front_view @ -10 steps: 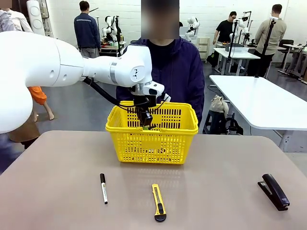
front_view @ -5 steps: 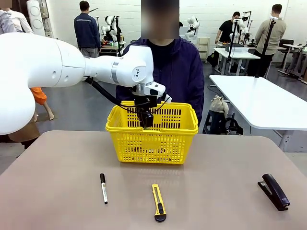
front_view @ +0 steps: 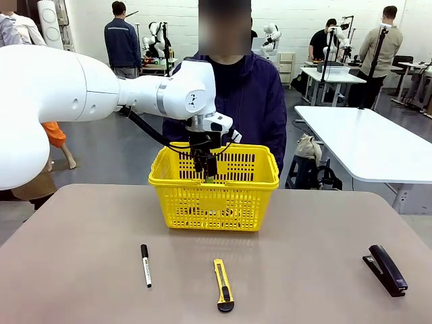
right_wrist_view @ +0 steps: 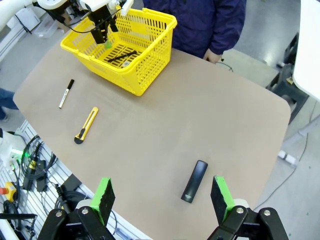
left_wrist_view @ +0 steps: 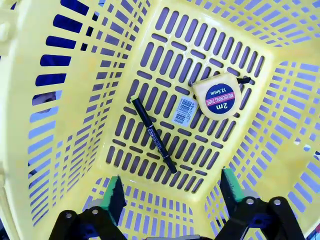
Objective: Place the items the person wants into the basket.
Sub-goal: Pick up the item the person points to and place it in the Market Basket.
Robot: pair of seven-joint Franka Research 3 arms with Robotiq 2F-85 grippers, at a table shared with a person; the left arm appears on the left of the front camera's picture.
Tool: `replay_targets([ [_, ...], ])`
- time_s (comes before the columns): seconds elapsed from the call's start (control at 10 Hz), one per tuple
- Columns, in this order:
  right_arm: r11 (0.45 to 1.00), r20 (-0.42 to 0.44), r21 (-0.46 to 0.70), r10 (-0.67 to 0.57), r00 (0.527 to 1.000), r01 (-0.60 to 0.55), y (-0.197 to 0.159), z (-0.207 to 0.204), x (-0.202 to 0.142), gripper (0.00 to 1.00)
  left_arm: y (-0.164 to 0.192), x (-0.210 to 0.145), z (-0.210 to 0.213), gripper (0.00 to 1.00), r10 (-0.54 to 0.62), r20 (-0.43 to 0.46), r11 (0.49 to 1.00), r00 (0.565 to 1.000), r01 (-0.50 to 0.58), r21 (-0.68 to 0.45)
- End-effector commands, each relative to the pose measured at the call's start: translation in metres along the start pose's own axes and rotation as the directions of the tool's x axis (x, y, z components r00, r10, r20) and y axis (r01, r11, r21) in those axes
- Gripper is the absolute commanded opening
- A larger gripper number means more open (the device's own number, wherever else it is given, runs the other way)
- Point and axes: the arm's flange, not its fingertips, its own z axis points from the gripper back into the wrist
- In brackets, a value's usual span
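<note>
My left gripper (front_view: 206, 167) hangs open and empty just inside the top of the yellow basket (front_view: 213, 202). In the left wrist view the slim black pen (left_wrist_view: 153, 135) and the round yellow tape measure (left_wrist_view: 218, 96) lie on the basket floor (left_wrist_view: 165, 60), below the open left gripper (left_wrist_view: 172, 192). The black stapler (front_view: 385, 270) lies at the table's near right. My right gripper (right_wrist_view: 163, 197) stands open high above the table, with the stapler (right_wrist_view: 194, 181) lying below it. The person (front_view: 246, 101) stands just behind the basket.
A white marker with a black cap (front_view: 146, 265) and a yellow-and-black utility knife (front_view: 223, 285) lie on the near part of the table, in front of the basket. Bare tabletop (front_view: 317, 223) stretches between the basket and the stapler.
The left gripper's jaws have opened over the basket and the gripper has lifted slightly. Nothing on the table has moved.
</note>
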Motion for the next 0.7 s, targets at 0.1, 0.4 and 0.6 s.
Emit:
replay_targets([
  [0.1,1.000,-0.019,-0.029,-0.011,1.000,0.010,0.000,-0.002,0.000,1.00,0.003,0.003,0.010,1.00,-0.014,-0.024,1.000,1.000,0.014,0.001],
  [0.4,1.000,-0.019,-0.029,-0.011,1.000,0.010,0.000,-0.002,0.000,1.00,-0.023,-0.048,0.080,1.00,0.052,-0.005,0.998,0.999,-0.051,0.043],
  [0.6,1.000,-0.019,-0.029,-0.011,1.000,0.010,0.000,-0.002,0.000,1.00,-0.045,-0.130,0.130,1.00,0.127,0.087,0.986,0.988,-0.135,0.094],
])
